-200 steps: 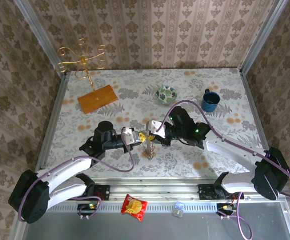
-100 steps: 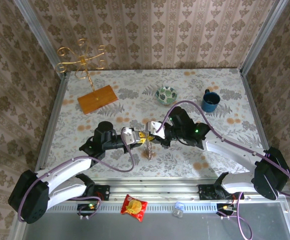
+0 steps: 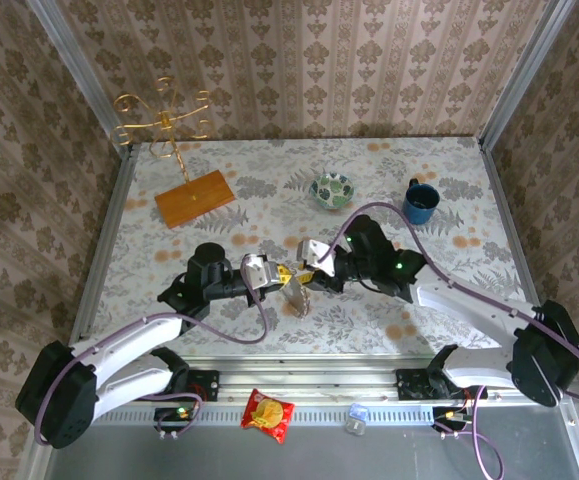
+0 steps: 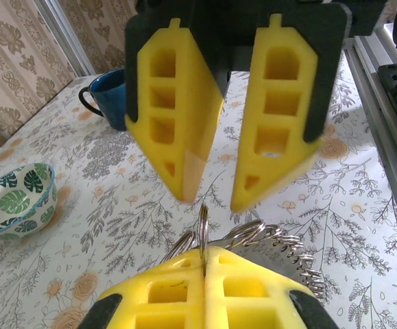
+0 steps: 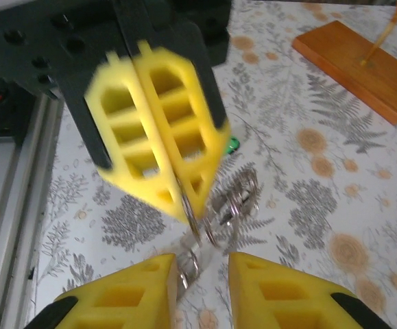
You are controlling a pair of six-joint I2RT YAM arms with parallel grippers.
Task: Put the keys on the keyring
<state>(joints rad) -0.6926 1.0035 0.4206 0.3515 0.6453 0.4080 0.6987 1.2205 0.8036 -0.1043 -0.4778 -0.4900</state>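
Beyond the left arm, at the table's back corner: gold wire stand with curled hooks point(image 3: 164, 120), stem in a flat, smooth rectangular wooden base point(image 3: 194, 198). Well apart from both hands.

Left gripper point(image 4: 205, 255): yellow foam pads with cut-out cells, pressed flat together and clamped on the keyring point(image 4: 275, 241). The keyring is a bunch of thin silvery-grey metal loops plus a coiled or beaded strand. One loop stands edge-on straight out of the pad seam; the rest spills to one side of the pads and hangs below them over the table.

Small bright green key head point(image 5: 232, 144) shows just past the left pads; can't tell if it's on the table or on a loop.

Right gripper point(image 4: 212, 199): same yellow foam, jaws apart, tip-to-tip with the left gripper, gripping nothing. The upright loop sits in line with the gap, just short of the pad tips.

Beyond the right gripper: round glossy bowl with a green leaf pattern point(image 3: 331, 190), then a dark blue glazed mug with a handle point(image 3: 419, 203). Both are well apart from the pads.

Floral tablecloth point(image 3: 219, 160) is bare around both hands. Metal rail point(image 3: 299, 368) runs behind the wrists at the near edge.
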